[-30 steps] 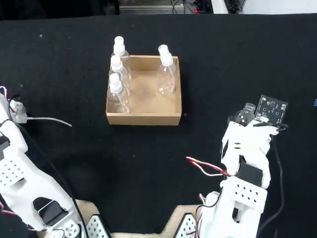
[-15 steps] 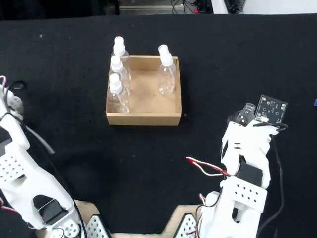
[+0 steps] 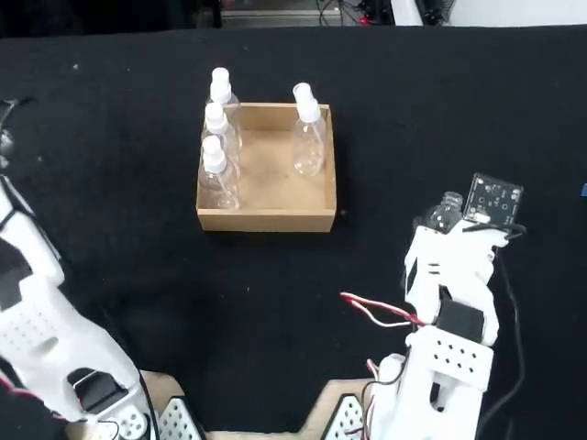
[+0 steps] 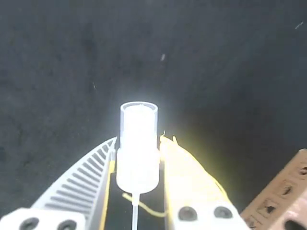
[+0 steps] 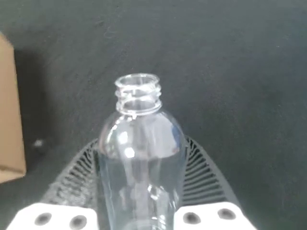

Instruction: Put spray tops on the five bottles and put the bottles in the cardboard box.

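Table [image 3: 459, 110]: black cloth
Left gripper [image 4: 139, 140]: pinching spray top [image 4: 138, 122]
Right gripper [image 5: 144, 143]: clamping uncapped bottle [image 5: 139, 110], cardboard box [image 3: 266, 220] well apart

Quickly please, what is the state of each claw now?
Left claw: closed on a spray top.
Right claw: closed on a bottle with no top.
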### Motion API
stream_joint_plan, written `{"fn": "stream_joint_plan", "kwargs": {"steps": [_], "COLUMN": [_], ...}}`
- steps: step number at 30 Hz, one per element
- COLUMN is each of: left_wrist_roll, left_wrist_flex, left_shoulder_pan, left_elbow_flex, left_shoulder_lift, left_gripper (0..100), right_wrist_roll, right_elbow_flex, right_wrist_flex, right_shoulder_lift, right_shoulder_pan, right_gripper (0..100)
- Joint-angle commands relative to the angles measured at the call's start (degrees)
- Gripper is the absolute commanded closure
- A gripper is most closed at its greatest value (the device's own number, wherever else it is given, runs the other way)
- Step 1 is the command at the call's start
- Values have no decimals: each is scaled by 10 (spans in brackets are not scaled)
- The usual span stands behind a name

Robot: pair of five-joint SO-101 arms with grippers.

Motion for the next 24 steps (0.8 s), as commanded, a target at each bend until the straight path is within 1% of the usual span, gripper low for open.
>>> {"fn": "stream_joint_plan", "kwargs": {"steps": [1,4,6,9,13,15,17,22,24], "left_wrist_roll": [-5,-7,-8,-8,-6,-7,-7,-8,-8], "left_wrist_flex": [5,4,-11,-69,-161,-194,-220,-278,-285], "left_shoulder_pan": [22,62,102,170,274,327,383,507,554], "left_elbow_flex": [47,111,136,145,145,150,150,151,152], "left_shoulder_lift": [-179,-295,-361,-435,-510,-544,-568,-590,-589], "left_gripper": [961,961,960,957,960,960,960,957,957], "right_wrist_roll": [-4,1,2,2,2,0,-3,-4,-4], "right_elbow_flex": [-72,-74,-74,-74,-78,-74,-72,-30,-9], "right_wrist_flex": [71,113,124,125,120,95,62,-23,-44], "right_shoulder_lift": [-79,-153,-207,-276,-344,-369,-383,-393,-393], "right_shoulder_pan": [-30,-88,-126,-171,-268,-319,-355,-417,-435], "right_gripper": [988,988,988,988,988,988,988,988,988]}}
